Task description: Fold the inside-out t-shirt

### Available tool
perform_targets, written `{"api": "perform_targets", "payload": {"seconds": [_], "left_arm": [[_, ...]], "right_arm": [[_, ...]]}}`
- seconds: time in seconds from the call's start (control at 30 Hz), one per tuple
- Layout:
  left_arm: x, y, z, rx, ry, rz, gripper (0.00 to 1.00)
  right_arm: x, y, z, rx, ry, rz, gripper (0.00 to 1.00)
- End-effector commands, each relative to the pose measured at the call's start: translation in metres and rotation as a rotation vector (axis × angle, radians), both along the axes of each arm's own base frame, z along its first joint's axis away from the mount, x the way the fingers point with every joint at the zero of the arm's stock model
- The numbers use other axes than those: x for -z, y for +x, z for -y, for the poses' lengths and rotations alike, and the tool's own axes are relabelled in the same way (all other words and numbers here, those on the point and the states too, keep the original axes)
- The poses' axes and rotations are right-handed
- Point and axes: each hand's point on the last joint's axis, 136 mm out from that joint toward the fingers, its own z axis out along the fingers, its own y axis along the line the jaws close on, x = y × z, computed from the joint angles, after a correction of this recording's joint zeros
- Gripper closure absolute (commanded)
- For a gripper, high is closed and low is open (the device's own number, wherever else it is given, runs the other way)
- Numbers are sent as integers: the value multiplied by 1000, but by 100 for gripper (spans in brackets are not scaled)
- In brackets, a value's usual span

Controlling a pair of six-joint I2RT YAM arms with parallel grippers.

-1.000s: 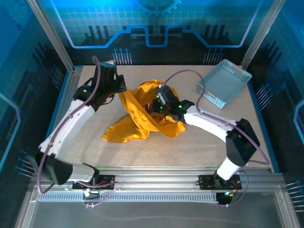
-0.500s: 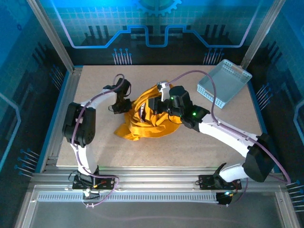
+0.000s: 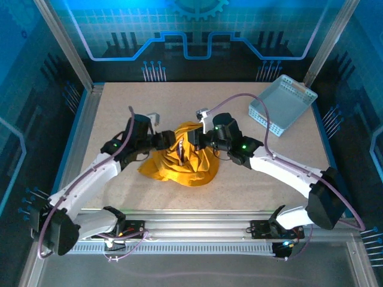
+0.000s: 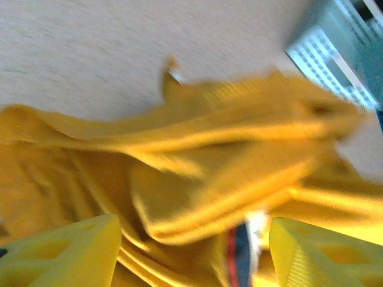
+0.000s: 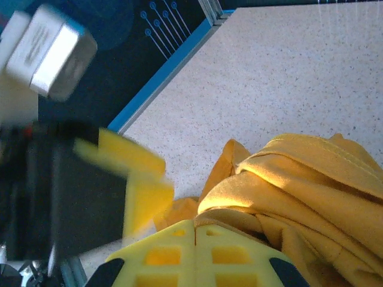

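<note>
Inside-out t-shirt [image 3: 182, 162] sits as a rumpled mustard heap on the bench [image 3: 119, 101], squarely between the two pincers, which face each other across the top of it. Left pincer [image 3: 168, 142] has its jaws wide apart; the left wrist view shows loose folds lying in the gap between the fingers [image 4: 66, 251] and nothing clamped, with a dark print patch [image 4: 239, 263] peeking out of the cloth near the middle of that gap. Right pincer [image 3: 192, 141] is closed, pads pressed flat together in the right wrist view, tips right against a bunched fold. Can't tell if any cloth is nipped between them. Basket [image 3: 281, 110] is well off behind the right pincer, not involved. Handling guess: light, limp, no stiffness at all, so it'll sag and bunch wherever it isn't held, and a pinch on a single layer could drag only that layer. It isn't fragile and isn't slippery on this bench. Best holds look like a hem edge or a shoulder seam, one per pincer and set well apart, so the shirt can be spread flat before folding. Those edges are buried in the heap right now.
</note>
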Motion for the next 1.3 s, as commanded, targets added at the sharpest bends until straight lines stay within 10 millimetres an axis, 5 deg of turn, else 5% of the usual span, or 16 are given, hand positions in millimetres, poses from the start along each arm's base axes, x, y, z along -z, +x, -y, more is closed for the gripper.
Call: {"api": "perform_targets", "payload": {"seconds": [0.0,0.2,0.3,0.37,0.47,0.6,0.7,0.8,1.03,1.07,1.17,1.27], "left_arm": [[5,-18,20,79,19,5,29],[36,-15,38,128,84,-78,38],[43,-5,25,63,182,-97,67],[31,2,16,29,172,-59,84],[-3,11,-9,-53,61,4,100],[-47,18,-59,-190,-159,91,100],[-54,18,-76,-224,-219,98,100],[-26,23,-72,-216,-247,-11,100],[85,34,-77,-239,-76,-389,100],[90,36,-73,-212,-68,-407,100],[94,42,-58,-164,-29,-410,100],[85,50,-45,-141,-32,-387,100]], "right_arm": [[-37,-8,1,-25,60,78,100],[-48,-15,2,-22,74,93,100],[-48,-15,10,2,47,100,100],[-45,-11,24,58,-10,113,100],[-37,1,65,172,-88,108,100],[-32,11,137,315,7,57,100],[-3,7,173,394,-2,-10,100],[31,-1,184,428,-23,-91,100],[118,-12,222,632,-154,-331,100],[123,-11,223,630,-177,-350,96],[121,-8,219,619,-295,-354,58],[95,-4,206,599,-451,-229,35]]}}
